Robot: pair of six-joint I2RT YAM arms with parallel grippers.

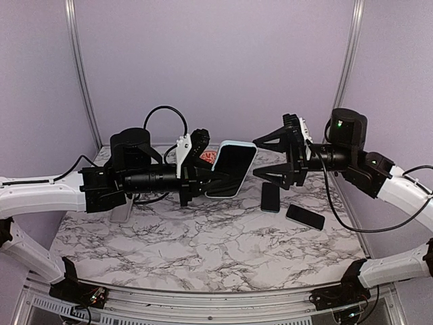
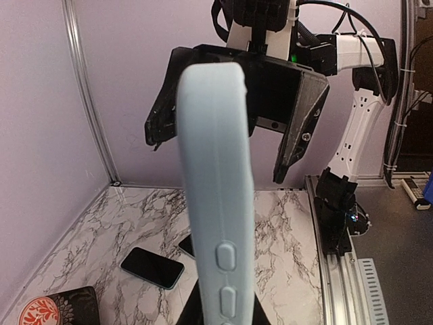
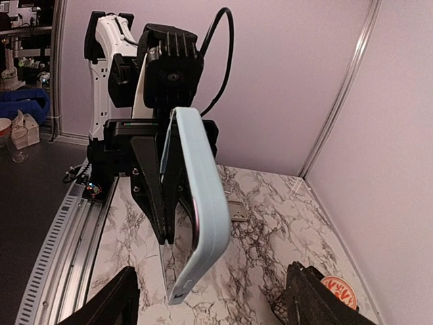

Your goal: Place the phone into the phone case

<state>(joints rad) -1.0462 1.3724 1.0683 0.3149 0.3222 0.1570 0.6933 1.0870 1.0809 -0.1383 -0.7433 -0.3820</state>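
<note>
A light blue phone case (image 1: 233,169) hangs in the air above the table's middle, with a phone's dark screen (image 1: 235,166) filling its frame. My left gripper (image 1: 203,177) is shut on its lower end. In the left wrist view the case (image 2: 216,203) rises edge-on with its side buttons showing. My right gripper (image 1: 259,159) stands open at the case's upper right end, a finger on either side and apart from it. The right wrist view shows the case (image 3: 201,203) edge-on, with the left gripper's fingers (image 3: 152,196) behind it.
Two dark phones (image 1: 270,196) (image 1: 305,217) lie on the marble table (image 1: 203,250) at the right. A red patterned case (image 1: 208,156) lies at the back. A clear case (image 3: 233,210) lies flat near the left arm. Purple walls close in the back and sides.
</note>
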